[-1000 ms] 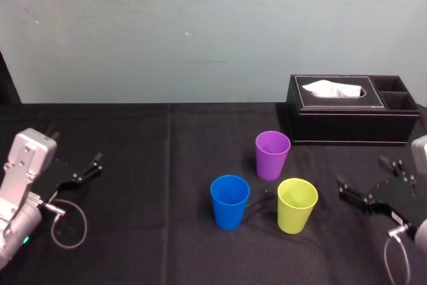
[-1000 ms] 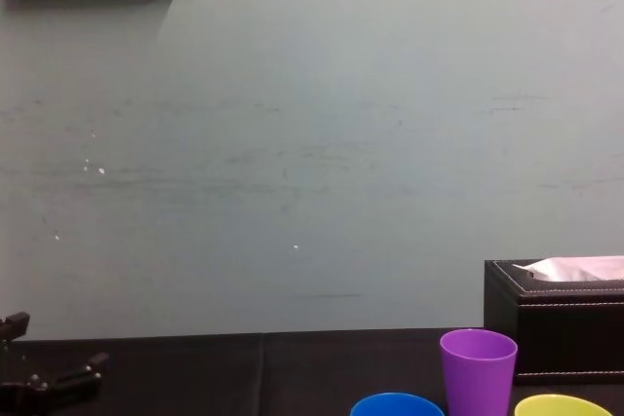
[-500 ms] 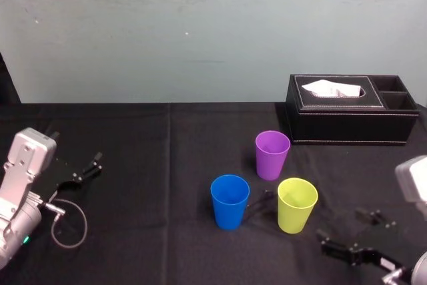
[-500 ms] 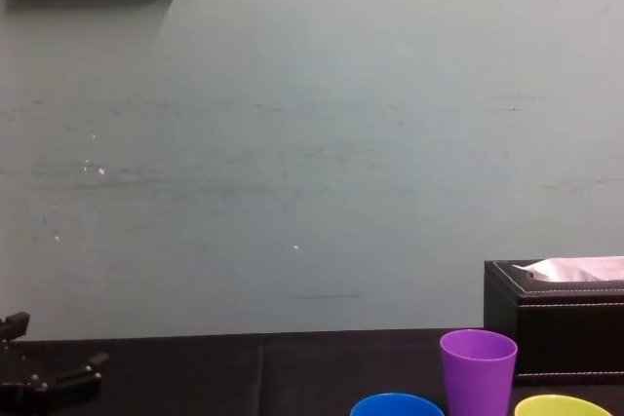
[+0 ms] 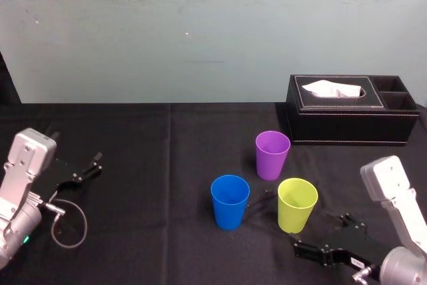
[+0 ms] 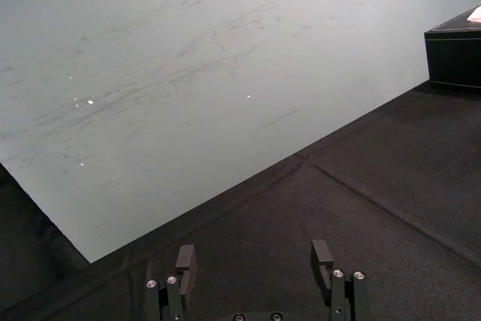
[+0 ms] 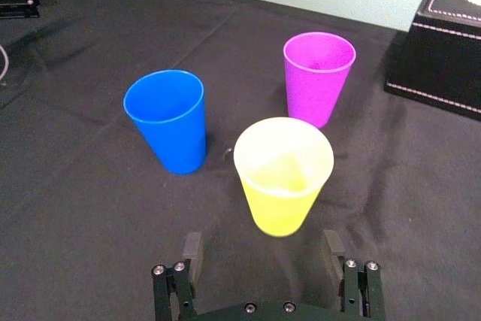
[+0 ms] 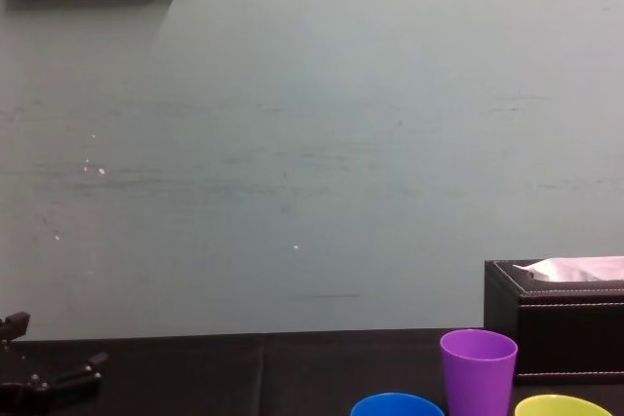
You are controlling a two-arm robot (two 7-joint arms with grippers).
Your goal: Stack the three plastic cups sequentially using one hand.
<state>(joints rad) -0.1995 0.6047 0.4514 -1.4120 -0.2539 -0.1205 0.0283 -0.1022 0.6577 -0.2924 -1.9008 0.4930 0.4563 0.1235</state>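
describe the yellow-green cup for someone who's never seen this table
Find the black tissue box at far right. Of the cups before it, take the one nearest the right gripper. That yellow-green cup has a blue cup and a purple cup as neighbours.

A table [image 5: 127, 158] draped in black cloth is carrying everything. A purple cup [image 5: 273, 155], a blue cup [image 5: 229, 202] and a yellow cup [image 5: 297, 205] are standing upright on it, mouths up, close together but apart. The purple one is sitting farthest back, with the blue nearer on the left and the yellow nearer on the right. A black tissue box [image 5: 352, 121] is resting behind them to the right, near the table's back edge.
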